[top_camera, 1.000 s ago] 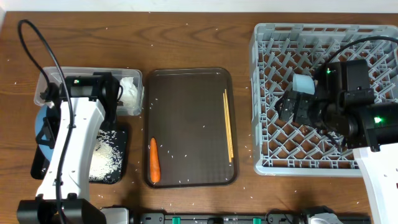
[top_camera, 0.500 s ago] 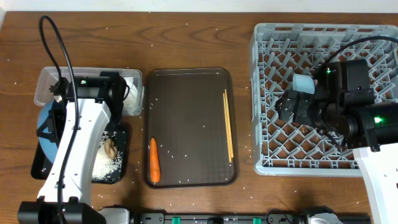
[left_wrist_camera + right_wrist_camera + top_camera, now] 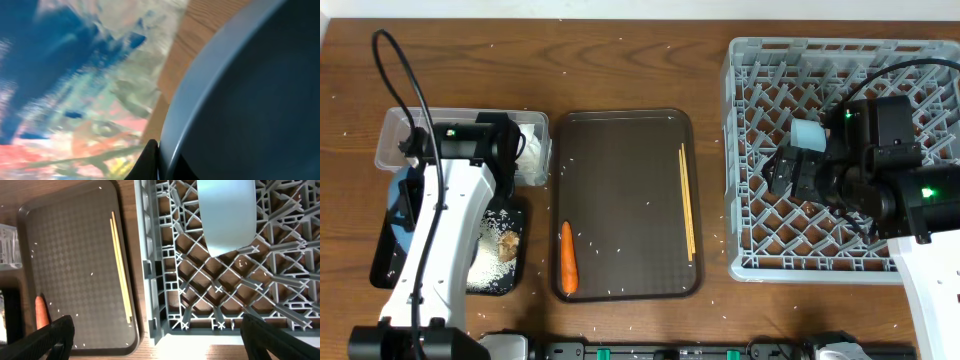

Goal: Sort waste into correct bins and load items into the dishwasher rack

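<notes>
The left end effector (image 3: 152, 159) is pinched narrow on the rim of the large blue round plate (image 3: 250, 100), which hangs over the left side of the shallow black rectangular tray (image 3: 520, 222). A firm pinch and a steady tilt should spill nothing outside the tray's walls. The plate seems tipped on edge, long axis running front to back, face toward the tray.

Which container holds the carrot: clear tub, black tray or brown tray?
The brown tray, the big one beside the rack: the carrot lies in its near-left corner, chopsticks along its right side.
</notes>
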